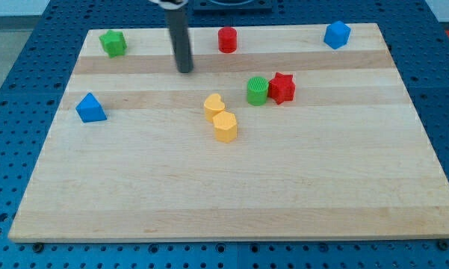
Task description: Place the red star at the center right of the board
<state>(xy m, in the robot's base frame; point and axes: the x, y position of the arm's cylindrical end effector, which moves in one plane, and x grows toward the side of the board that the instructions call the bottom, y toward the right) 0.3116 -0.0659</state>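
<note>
The red star point(282, 87) lies a little right of the board's middle, in the upper half. A green round block point(257, 90) touches its left side. My tip point(184, 71) is the lower end of the dark rod, well to the left of both and slightly higher in the view, touching no block. Two yellow blocks sit below and between: a yellow heart point(214, 104) and a yellow hexagon point(225, 127).
The wooden board point(231, 202) lies on a blue pegboard table. A green block point(113, 42) is at the top left, a red cylinder point(227, 39) at the top middle, a blue block point(337, 34) at the top right, a blue triangle point(90, 108) at the left edge.
</note>
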